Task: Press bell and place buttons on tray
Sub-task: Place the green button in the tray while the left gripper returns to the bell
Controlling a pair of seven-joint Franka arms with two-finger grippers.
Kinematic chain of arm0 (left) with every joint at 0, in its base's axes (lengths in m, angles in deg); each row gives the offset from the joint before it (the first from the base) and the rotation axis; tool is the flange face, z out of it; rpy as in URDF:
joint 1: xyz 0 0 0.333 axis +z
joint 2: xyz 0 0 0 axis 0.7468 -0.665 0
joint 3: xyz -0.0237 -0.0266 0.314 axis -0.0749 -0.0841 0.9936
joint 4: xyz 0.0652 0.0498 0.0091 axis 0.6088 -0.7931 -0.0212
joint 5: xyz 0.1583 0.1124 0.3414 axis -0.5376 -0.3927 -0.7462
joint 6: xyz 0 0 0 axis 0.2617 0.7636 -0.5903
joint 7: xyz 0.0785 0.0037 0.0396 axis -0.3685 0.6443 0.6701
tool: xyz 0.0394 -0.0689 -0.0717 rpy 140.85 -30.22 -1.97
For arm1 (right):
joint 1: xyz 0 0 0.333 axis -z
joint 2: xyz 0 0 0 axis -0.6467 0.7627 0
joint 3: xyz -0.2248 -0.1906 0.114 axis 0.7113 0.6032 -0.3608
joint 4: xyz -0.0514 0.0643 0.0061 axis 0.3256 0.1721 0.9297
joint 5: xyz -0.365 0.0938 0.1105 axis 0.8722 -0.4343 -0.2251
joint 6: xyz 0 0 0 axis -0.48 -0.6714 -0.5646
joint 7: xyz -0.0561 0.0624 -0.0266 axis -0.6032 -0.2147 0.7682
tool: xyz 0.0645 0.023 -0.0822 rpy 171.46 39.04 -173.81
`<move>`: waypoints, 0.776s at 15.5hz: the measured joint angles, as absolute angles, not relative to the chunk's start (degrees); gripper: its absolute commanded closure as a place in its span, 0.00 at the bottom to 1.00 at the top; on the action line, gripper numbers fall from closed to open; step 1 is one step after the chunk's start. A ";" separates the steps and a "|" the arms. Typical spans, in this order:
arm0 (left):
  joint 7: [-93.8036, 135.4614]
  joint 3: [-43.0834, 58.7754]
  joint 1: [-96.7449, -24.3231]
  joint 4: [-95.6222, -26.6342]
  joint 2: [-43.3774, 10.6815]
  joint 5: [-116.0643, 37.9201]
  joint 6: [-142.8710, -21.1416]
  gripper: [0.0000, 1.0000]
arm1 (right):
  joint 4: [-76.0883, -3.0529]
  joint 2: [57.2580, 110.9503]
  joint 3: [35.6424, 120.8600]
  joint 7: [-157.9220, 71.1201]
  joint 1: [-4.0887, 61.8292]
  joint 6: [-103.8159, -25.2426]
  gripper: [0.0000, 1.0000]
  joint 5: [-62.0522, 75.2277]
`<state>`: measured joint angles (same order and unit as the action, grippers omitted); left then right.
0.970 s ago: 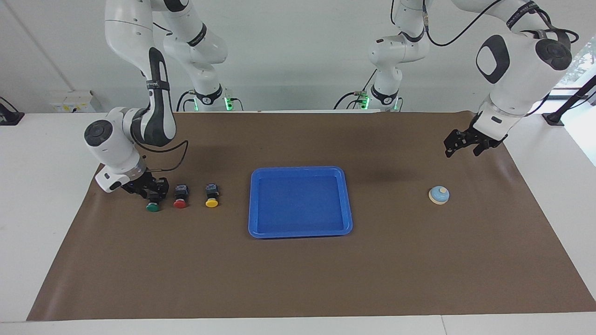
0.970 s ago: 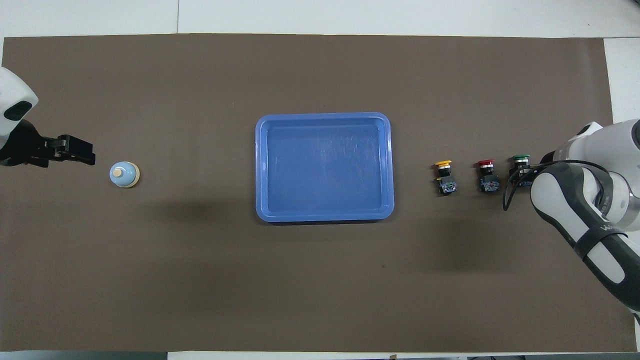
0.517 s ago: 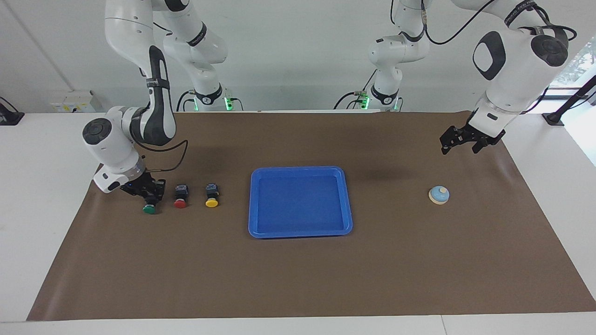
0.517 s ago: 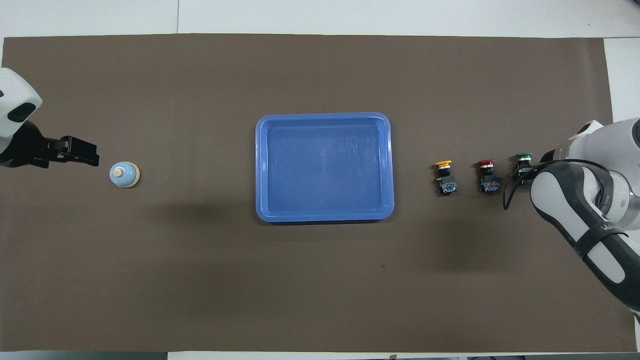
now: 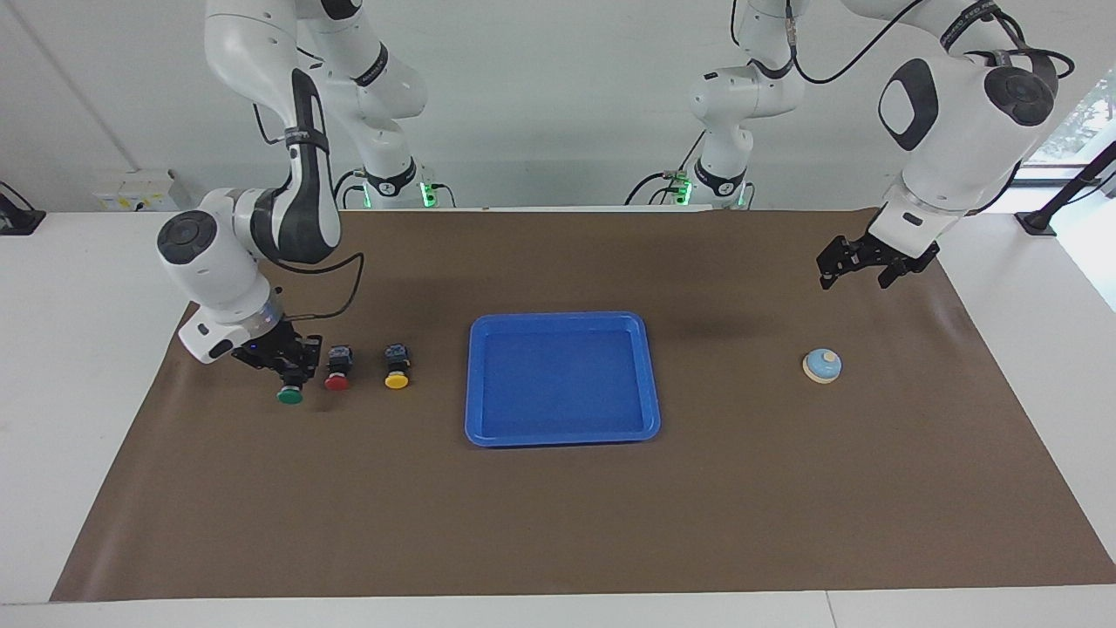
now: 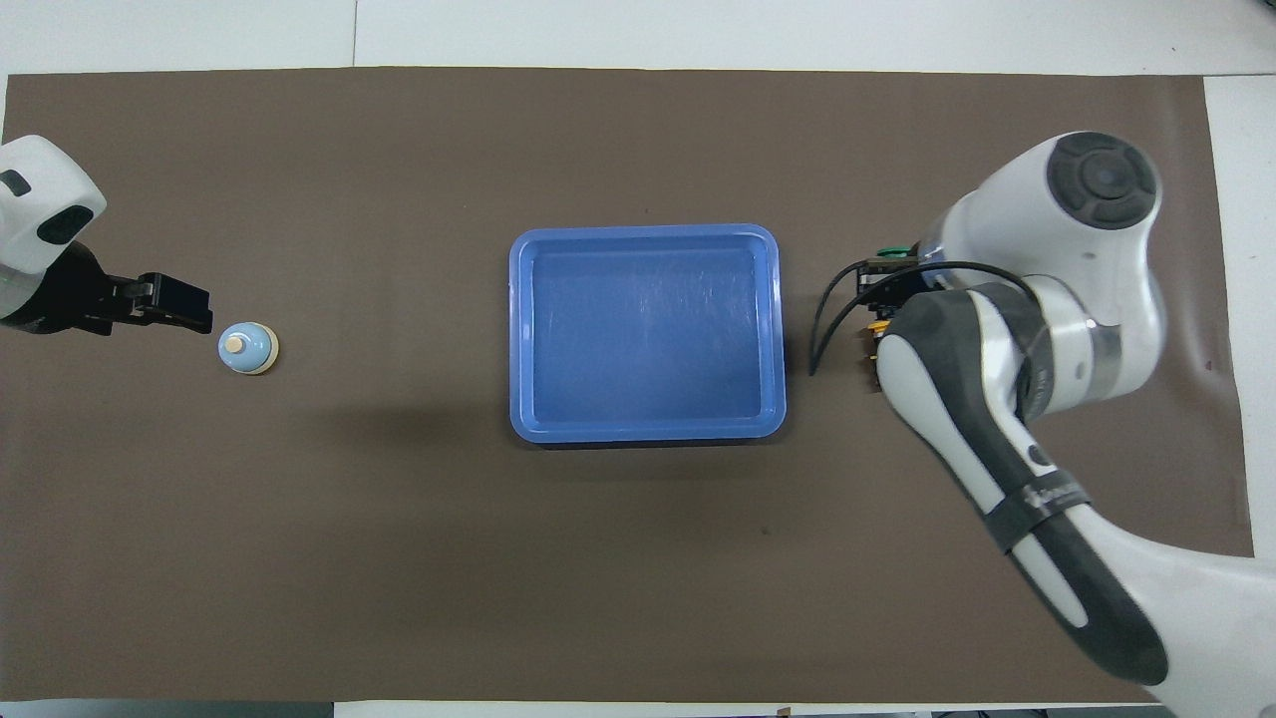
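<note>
The left claw point(image 5: 856, 264) hangs in the air at the left arm's end of the table point(image 5: 558, 523), over bare brown mat and well above the bell point(image 5: 822, 365); its fingers stand apart and hold nothing. The right claw point(image 5: 286, 366), at the right arm's end, is clamped together on the black body of the green button point(image 5: 289, 394), whose cap points away from the robots. Whether that button is clear of the mat I cannot tell. Farther out from the middle of the table stands the red button point(image 5: 337, 370), and next to that the yellow button point(image 5: 397, 367), both resting on the mat and touched by nothing. In the overhead view the right arm covers most of these; only a bit of green and a bit of yellow peek out. The blue tray point(image 5: 646, 375) lies in the middle of the table, between the buttons and the bell. The bell sits alone on the mat.
</note>
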<state>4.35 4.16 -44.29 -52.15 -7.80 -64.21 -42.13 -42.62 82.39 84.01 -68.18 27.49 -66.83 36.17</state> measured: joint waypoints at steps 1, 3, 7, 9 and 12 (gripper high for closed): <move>4.45 4.17 -44.29 -51.51 -7.79 -64.21 -41.80 0.00 | -42.29 82.63 83.98 -69.91 24.80 -66.90 1.00 35.09; 4.50 4.17 -44.30 -50.84 -7.79 -64.21 -41.44 0.00 | -40.26 84.02 84.00 -73.37 20.43 -66.90 1.00 33.77; 4.52 4.12 -44.39 -50.76 -7.80 -64.21 -40.81 0.00 | -36.00 90.08 84.05 -79.63 15.91 -68.04 1.00 33.64; 4.56 4.18 -44.39 -50.75 -7.80 -64.21 -40.33 0.00 | -36.14 92.57 84.52 -79.73 16.03 -69.30 1.00 33.64; 4.58 4.27 -44.50 -50.73 -7.79 -64.21 -38.86 0.00 | -37.26 93.54 84.77 -79.73 16.53 -70.04 1.00 33.63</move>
<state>4.58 4.27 -44.50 -50.73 -7.79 -64.21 -38.86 -37.26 93.54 84.77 -79.73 16.53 -70.04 33.63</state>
